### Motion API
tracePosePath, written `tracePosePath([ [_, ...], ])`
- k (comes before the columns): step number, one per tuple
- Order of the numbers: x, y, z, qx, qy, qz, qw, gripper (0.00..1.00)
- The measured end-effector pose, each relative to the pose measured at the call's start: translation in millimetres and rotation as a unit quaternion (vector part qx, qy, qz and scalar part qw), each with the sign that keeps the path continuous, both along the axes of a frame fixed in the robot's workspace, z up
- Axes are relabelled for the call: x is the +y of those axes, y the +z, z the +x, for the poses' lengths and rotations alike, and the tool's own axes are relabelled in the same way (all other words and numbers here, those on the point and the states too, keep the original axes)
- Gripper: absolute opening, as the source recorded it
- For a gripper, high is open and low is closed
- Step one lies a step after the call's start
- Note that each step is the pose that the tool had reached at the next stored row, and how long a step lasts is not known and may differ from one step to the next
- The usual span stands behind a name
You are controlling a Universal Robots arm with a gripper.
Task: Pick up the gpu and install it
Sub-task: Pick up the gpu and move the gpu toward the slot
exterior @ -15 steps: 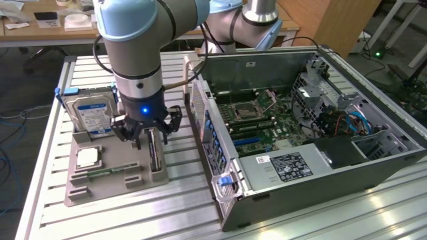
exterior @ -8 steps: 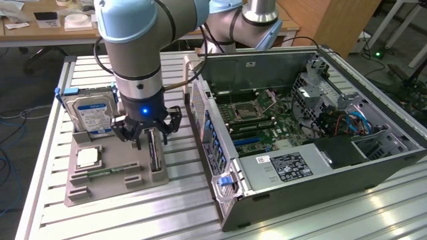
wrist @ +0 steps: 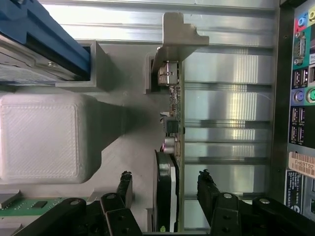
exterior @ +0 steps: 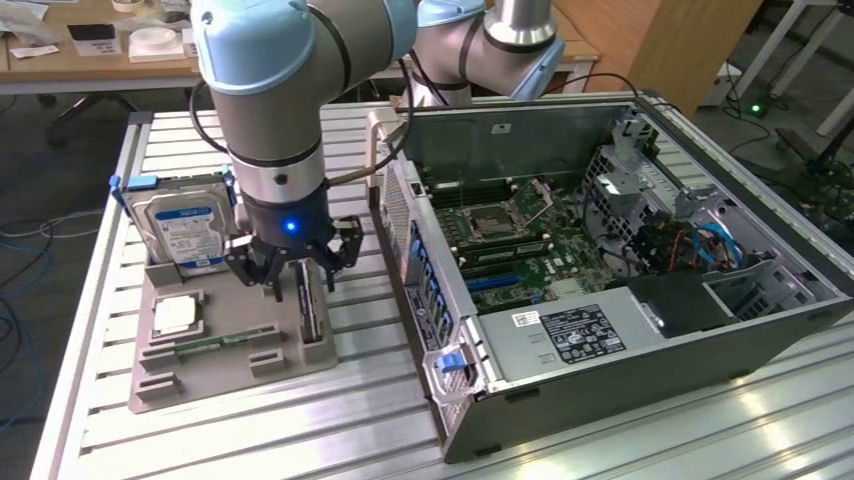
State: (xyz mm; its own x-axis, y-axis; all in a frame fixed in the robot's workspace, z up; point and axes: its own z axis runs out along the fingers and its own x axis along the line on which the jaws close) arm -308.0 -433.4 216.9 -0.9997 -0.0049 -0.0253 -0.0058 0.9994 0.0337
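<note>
Room on both flanks of the gpu [wrist: 175, 115]: the wrist view shows a strip of open space between each black finger [wrist: 124, 189] and the card. End effector [wrist: 165, 182] is spread and straddles one end of the card, jaws clear of it on either side. In the exterior view the end effector [exterior: 302, 284] hangs low over the grey holder tray [exterior: 287, 365], with the arm coming down from above.

Gpu [exterior: 314, 312] stands on edge in a slot along the tray side nearest the computer case [exterior: 627, 310]. It reads as a thin blade seen edge-on, a dark board with small components along one face. A rounded black housing sits on the card between the fingers. A silver bracket [wrist: 178, 34] with a bent tab caps the end away from the end effector.

Tray rests on the slatted aluminium worktop [exterior: 267, 440]. Bare slats [wrist: 231, 88] lie between the card and the case's rear port panel [wrist: 295, 98]; in the exterior view that gap is narrow, the tightest side.

On the card's other flank:
- pale square block [wrist: 39, 137], near but apart from the card
- hard drive [exterior: 187, 230], upright at the tray's far end, its blue frame [wrist: 44, 39] beside a grey tray wall
- processor chip [exterior: 176, 315], lying flat
- green memory stick [exterior: 214, 347], low in its slot

Case lies open side up, motherboard [exterior: 507, 240] exposed.
</note>
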Motion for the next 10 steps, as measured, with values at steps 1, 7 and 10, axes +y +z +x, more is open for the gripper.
tracePosePath([
  [1, 0.9, -0.6, 0.0, 0.0, 0.0, 0.0, 1.0, 0.65],
  [7, 3.2, -5.0, -0.5, 0.0, 0.0, -0.0002, 1.0, 0.65],
  [10, 3.2, -6.7, -0.9, -0.0001, 0.0, -0.0002, 1.0, 0.65],
])
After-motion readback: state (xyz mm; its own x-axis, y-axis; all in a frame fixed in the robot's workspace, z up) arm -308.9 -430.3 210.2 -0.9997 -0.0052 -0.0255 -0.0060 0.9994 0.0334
